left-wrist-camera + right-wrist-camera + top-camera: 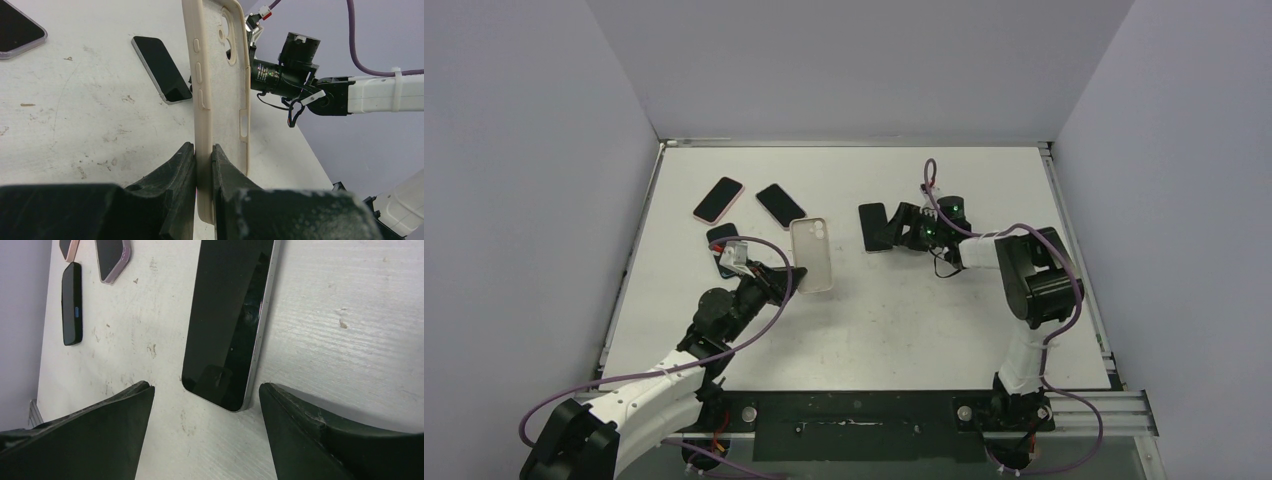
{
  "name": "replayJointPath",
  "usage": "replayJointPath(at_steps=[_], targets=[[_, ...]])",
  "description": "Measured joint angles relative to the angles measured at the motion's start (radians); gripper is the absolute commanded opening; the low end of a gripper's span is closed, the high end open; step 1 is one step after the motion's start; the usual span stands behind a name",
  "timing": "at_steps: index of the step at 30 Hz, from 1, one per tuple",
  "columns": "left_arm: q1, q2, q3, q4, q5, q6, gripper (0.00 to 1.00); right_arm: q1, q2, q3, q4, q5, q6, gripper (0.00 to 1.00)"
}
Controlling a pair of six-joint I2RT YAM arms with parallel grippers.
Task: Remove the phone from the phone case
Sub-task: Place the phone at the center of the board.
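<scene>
Left claw [202, 165] pinches the empty case [220, 75] by 1 edge; it may twist free. Right claw [205, 385], wide open, straddles the phone [230, 305] on the tabletop [325, 340]; contact could shift it.

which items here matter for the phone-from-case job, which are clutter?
Job: beige case, clamped in the left fingers; bare phone by the open right fingers.
Clutter: pink-cased phone; purple-cased phone; small black device.
</scene>
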Motion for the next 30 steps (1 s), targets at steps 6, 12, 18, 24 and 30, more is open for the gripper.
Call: replayJointPath(at_steps=[6, 12, 18, 24, 30], targets=[[0.000, 0.000, 0.000, 0.000, -0.002, 0.000, 0.00, 0.026, -0.002, 0.002, -0.006, 0.010, -0.020, 0.80], [0.000, -0.001, 0.000, 0.000, -0.002, -0.002, 0.00, 0.043, -0.008, 0.003, -0.019, 0.011, -0.024, 0.80], [0.000, -0.001, 0.000, 0.000, 0.001, -0.015, 0.00, 0.045, -0.034, -0.020, -0.032, 0.018, -0.022, 0.81], [0.000, 0.021, 0.000, 0.003, 0.021, -0.030, 0.00, 0.066, -0.180, -0.139, -0.058, 0.067, -0.021, 0.85], [-0.002, 0.079, 0.000, 0.006, 0.054, -0.063, 0.00, 0.175, -0.401, -0.229, -0.061, 0.131, -0.021, 0.86]])
